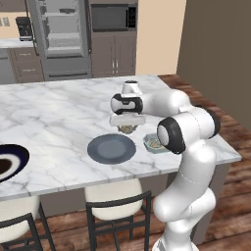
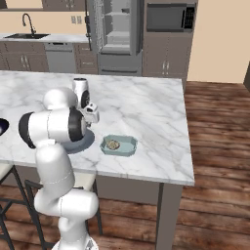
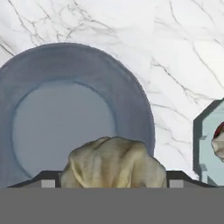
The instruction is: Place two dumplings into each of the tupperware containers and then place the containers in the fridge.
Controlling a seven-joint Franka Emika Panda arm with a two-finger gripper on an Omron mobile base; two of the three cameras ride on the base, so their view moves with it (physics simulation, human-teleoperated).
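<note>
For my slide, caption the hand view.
Tool holding a dumpling above the plate, teal container alongside.

A polished white marble with grey veins is shown on the island counter [image 1: 59, 112], a matt grey-blue finish on the round plate [image 3: 78, 65], translucent pale teal plastic on the container [image 2: 128, 144], and a wrinkled beige, dough-like skin on the dumpling [image 3: 113, 162].

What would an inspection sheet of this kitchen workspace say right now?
Surface: white marble island.
Job's things: a dumpling between the fingers of the hand; another lies in the teal container; fridge doors open.
Clutter: grey-blue plate, bare; navy-rimmed plate at the island's left edge.
Hand: closed on the dumpling, above the grey-blue plate's edge.
Cables: nothing seen.
Surroundings: stools, microwave, sink.
</note>
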